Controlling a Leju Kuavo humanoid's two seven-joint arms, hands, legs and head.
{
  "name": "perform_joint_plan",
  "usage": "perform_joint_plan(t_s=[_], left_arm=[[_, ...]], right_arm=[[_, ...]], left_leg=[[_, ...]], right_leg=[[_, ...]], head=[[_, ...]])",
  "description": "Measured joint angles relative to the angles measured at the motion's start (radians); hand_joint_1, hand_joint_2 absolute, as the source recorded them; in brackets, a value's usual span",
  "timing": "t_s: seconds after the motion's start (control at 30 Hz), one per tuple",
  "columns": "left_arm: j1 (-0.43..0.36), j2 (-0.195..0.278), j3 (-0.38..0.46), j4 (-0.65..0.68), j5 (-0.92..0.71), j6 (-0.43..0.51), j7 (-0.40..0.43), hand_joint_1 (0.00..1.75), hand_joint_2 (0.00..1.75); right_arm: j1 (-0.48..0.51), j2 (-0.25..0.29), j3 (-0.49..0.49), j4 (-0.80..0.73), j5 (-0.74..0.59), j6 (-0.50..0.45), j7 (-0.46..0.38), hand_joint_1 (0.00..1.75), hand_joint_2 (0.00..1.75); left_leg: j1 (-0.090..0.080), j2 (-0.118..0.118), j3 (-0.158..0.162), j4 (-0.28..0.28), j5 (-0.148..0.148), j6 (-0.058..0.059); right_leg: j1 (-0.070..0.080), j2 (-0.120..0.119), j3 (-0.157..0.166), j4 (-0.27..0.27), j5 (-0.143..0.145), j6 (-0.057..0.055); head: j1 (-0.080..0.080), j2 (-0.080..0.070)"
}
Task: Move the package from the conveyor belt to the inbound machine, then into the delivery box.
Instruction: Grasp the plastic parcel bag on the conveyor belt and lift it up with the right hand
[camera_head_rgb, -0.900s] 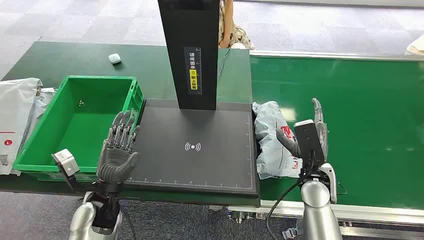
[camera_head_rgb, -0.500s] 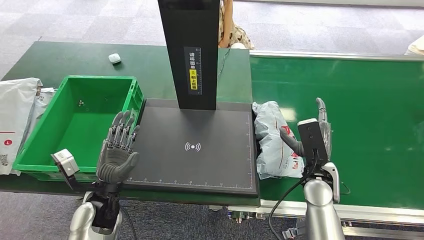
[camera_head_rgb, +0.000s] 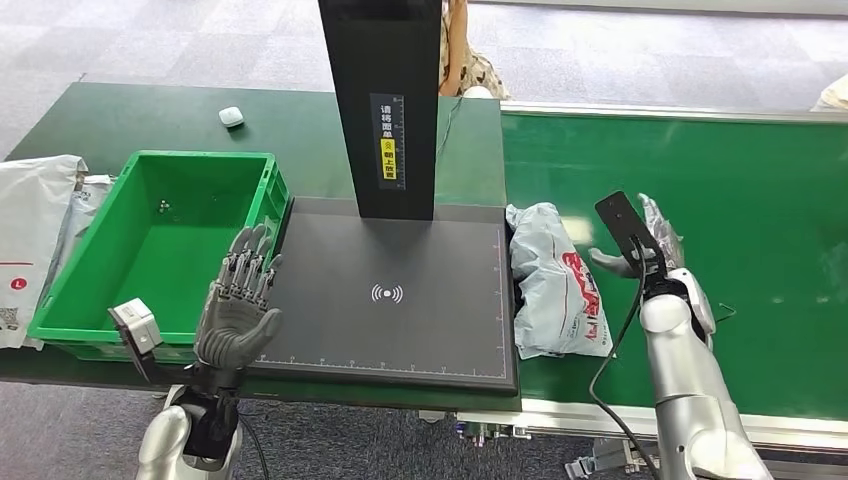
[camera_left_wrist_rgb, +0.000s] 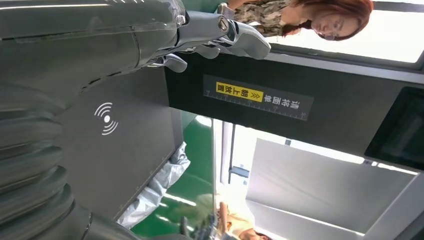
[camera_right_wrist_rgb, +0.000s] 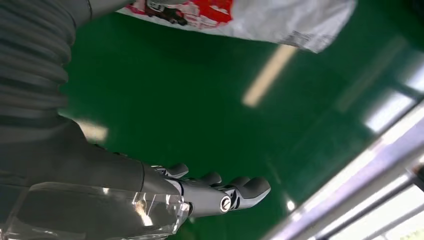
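The crumpled grey plastic mailer bag with red print (camera_head_rgb: 552, 285) lies on the green conveyor belt (camera_head_rgb: 760, 230) just beside the black scanner platform (camera_head_rgb: 390, 300) — it looks soft, light and slippery, so the right hand (camera_head_rgb: 650, 240), fingers spread and empty, should grasp its bulky middle.

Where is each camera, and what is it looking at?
Head view: high on the robot, looking down at the scanner plate, green bin, package, left hand and right hand.
Left wrist view: behind the left hand, facing the black column.
Right wrist view: behind the right hand, facing the green belt.
All three views share the package.
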Motion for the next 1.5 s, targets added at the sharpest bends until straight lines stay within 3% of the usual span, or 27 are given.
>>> perform_joint_plan(t_s=[0.2, 0.37, 0.5, 0.6, 0.73, 0.83, 1.07, 1.5], left_arm=[[0.000, 0.004, 0.001, 0.008, -0.008, -0.007, 0.002, 0.00, 1.75], [0.000, 0.006, 0.001, 0.008, -0.015, -0.008, 0.006, 0.00, 1.75], [0.000, 0.008, 0.002, 0.009, -0.021, -0.010, 0.010, 0.00, 1.75], [-0.004, 0.012, 0.002, 0.017, -0.023, -0.014, 0.006, 0.00, 1.75], [-0.007, 0.017, 0.004, 0.031, -0.032, -0.010, -0.015, 0.00, 1.75], [-0.006, 0.020, 0.005, 0.033, -0.037, -0.001, -0.023, 0.00, 1.75], [-0.003, 0.025, 0.003, 0.033, -0.038, 0.002, -0.027, 0.00, 1.75], [-0.001, 0.030, 0.003, 0.033, -0.038, 0.002, -0.027, 0.00, 1.75]], right_arm=[[-0.087, -0.074, 0.033, 0.235, 0.036, 0.057, 0.048, 0.00, 1.75], [-0.118, -0.088, 0.057, 0.316, 0.037, 0.072, 0.050, 0.00, 1.75], [-0.137, -0.093, 0.079, 0.362, 0.016, 0.164, 0.035, 0.00, 1.75], [-0.146, -0.099, 0.095, 0.393, -0.022, 0.255, -0.023, 0.00, 1.75], [-0.147, -0.095, 0.106, 0.408, -0.122, 0.337, -0.227, 0.00, 1.75], [-0.157, -0.075, 0.125, 0.408, -0.172, 0.327, -0.294, 0.00, 1.75], [-0.159, -0.018, 0.183, 0.408, -0.188, 0.268, -0.273, 0.00, 1.75], [-0.159, -0.003, 0.201, 0.408, -0.190, 0.268, -0.271, 0.00, 1.75]], left_leg=[[0.000, 0.000, -0.001, 0.000, 0.000, 0.000], [0.000, 0.000, -0.001, -0.001, 0.000, 0.000], [0.000, 0.000, -0.001, -0.001, 0.000, 0.000], [0.000, 0.000, -0.001, -0.001, 0.000, 0.000], [0.000, 0.000, -0.001, -0.001, 0.000, 0.000], [0.001, 0.000, -0.001, -0.001, 0.000, 0.000], [0.001, 0.000, -0.001, -0.001, 0.000, -0.001], [0.001, 0.000, -0.001, -0.001, 0.000, -0.001]], right_leg=[[0.000, 0.000, -0.001, 0.000, 0.000, 0.000], [0.001, 0.000, -0.001, 0.000, 0.000, 0.000], [0.000, 0.000, -0.001, 0.000, 0.000, 0.000], [0.000, 0.000, -0.001, 0.000, 0.000, 0.000], [0.000, 0.000, -0.001, 0.000, 0.000, 0.000], [0.001, 0.000, -0.001, 0.000, 0.000, 0.000], [0.001, 0.000, -0.001, 0.000, 0.000, 0.000], [0.001, 0.000, -0.001, 0.000, 0.000, 0.000]], head=[[0.000, 0.000], [0.000, 0.000], [0.000, 0.000], [0.000, 0.000], [0.000, 0.000], [0.000, 0.000], [0.000, 0.000], [0.000, 0.000]])
